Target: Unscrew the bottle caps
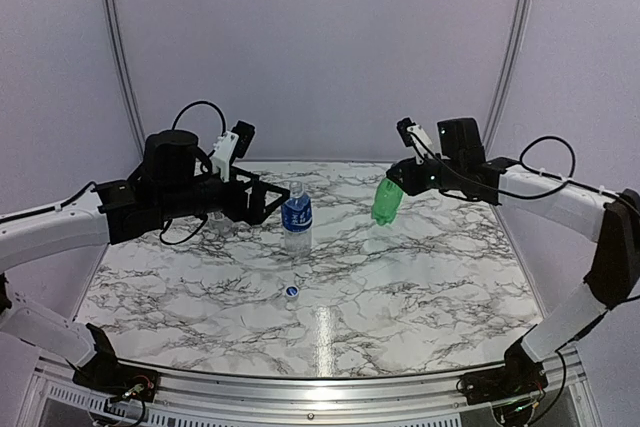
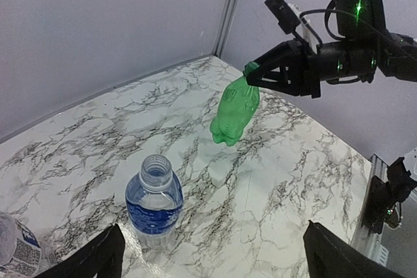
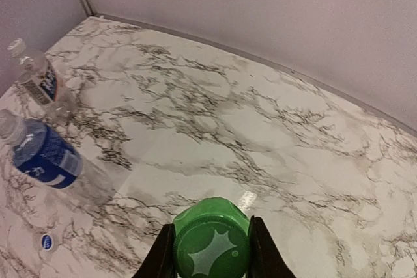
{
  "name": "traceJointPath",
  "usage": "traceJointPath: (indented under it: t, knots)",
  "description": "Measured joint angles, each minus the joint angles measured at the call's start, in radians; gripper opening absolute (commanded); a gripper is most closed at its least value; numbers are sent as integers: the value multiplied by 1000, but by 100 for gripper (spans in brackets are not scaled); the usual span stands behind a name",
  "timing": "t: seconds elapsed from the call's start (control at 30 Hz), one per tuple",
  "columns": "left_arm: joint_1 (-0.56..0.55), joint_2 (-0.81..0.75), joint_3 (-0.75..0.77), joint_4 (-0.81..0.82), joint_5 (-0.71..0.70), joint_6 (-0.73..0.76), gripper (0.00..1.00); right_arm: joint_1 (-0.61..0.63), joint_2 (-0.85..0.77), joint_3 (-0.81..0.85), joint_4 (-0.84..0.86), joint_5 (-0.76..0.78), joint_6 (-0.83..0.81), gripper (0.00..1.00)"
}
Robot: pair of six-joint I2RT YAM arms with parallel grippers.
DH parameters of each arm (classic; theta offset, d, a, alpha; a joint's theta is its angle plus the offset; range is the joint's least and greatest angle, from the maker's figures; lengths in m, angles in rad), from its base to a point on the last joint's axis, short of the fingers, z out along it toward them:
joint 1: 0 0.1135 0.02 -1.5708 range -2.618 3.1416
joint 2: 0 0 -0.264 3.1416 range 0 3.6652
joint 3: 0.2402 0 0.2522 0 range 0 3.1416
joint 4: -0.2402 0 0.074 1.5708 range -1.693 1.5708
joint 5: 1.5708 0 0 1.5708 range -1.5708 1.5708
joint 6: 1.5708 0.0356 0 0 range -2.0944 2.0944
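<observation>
The right gripper [image 2: 253, 73] is clenched on the green cap [image 3: 212, 242] of the green bottle [image 2: 233, 112]. In the right wrist view the cap sits tight between the two dark fingers [image 3: 163, 255] and hides most of the bottle body beneath it. From the left wrist camera the bottle hangs tilted from that grip, base toward the marble table [image 1: 420, 277] – the base is clear of the surface.

The left gripper [image 2: 212, 226] stands wide apart and holds nothing. Only its two finger ends show, cut off by the bottom edge of its own camera.

Between those fingers and a little ahead stands the blue-label bottle [image 2: 154, 203], upright, its mouth bare. The blue cap [image 1: 291, 292] lies loose on the table nearer the arm bases, well apart from that bottle.

The white-label bottle [image 3: 39, 79] stands at the far left of the table with its whitish cap [image 3: 17, 45] on. In the top view the left arm covers it – in the left wrist view only a corner shows, cropped at the lower left edge
</observation>
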Motion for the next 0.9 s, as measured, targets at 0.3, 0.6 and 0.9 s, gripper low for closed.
traceJointPath:
  t: [0.3,0.6,0.9]
  knots:
    - [-19,-107,-122,59,153,-3,99,258,-223,2,-88,-270,-27,0]
    - [-140,-111,-135,66,230,88,97,401,-187,74,-103,-458,-21,0]
    - [-172,-111,-135,68,248,153,88,417,-115,108,-23,-604,44,0]
